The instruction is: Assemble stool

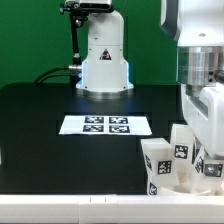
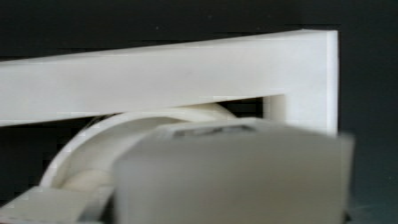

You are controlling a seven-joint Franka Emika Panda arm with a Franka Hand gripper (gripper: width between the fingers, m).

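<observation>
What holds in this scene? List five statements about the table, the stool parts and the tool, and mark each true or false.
1. The marker board lies flat on the black table. True.
2. The legs stand at the exterior view's left. False: the legs cluster at the exterior view's right, near the front edge.
3. The tool hangs above the marker board. False: the tool is down among the legs, well apart from the board.
4. The legs carry black-and-white tags. True.
5. One leg lies on the marker board. False: the board bears only its own printed tags.
</observation>
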